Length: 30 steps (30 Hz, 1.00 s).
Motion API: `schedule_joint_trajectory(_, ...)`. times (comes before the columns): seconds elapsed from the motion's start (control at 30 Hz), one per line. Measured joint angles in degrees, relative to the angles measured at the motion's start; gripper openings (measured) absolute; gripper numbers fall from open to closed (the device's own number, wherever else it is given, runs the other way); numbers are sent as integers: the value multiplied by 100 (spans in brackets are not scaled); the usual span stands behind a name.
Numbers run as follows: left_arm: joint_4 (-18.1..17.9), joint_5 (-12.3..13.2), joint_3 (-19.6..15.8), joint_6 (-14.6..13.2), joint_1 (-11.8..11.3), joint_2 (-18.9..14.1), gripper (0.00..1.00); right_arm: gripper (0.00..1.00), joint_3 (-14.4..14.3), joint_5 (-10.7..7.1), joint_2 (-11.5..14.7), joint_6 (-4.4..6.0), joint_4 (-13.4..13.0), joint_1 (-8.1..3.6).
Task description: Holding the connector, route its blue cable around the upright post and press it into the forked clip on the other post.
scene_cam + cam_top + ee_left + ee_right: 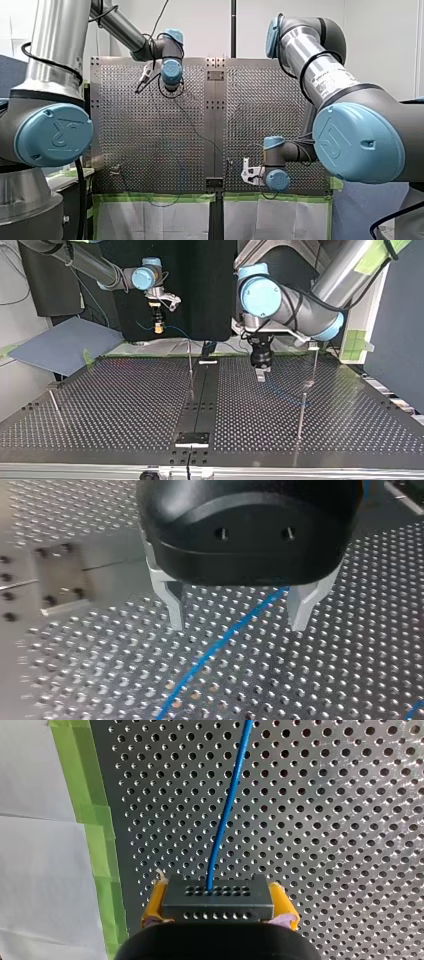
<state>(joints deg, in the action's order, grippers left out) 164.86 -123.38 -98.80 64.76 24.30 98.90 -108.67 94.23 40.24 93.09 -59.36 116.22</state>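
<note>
So, connector (217,897): a small dark block with rows of holes, clamped between the yellow pads (156,902) of my right gripper (220,904), held up over the table's taped edge in the top view
Cable: the blue cable (227,805) ran out of the connector's face and away over the perforated table (350,795); further along it lay flat on the plate, passing below the fingers of my left gripper (238,622)
Handling: it looked thin, light and limp, likely to sag or spring back, so it would need tension to stay round a post; the rigid connector seemed the safe place to hold
Right pincer: closed on the connector, both pads against its sides
Left pincer: open, metal fingers (172,605) over the cable without touching it, tips well above the plate
Right arm pose: folded back to the edge with the green tape (100,845), gripper pointing down at the plate
Left arm pose: stretched across the table, wrist bent so the gripper pointed straight down
Posts: a thin upright post (190,362) stood near the table's middle and a second post (301,415) nearer the top view's camera; the forked clip was too small to make out
</note>
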Motion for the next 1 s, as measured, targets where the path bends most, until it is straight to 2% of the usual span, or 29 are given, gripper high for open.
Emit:
schedule_joint_trajectory(0.13,-40,10,22,-16,-66,41,100,2,2,0,2,2,-8,-2)
schedule_joint_trajectory(0.53,-55,261,113,-55,-136,52,100,2,-1,0,0,3,-14,-2)
schedule_joint_trajectory(0.77,106,228,420,13,-215,159,100,2,0,0,-1,1,-11,1)
schedule_joint_trajectory(1.0,505,188,845,100,-324,380,100,2,-1,0,0,0,-12,1)
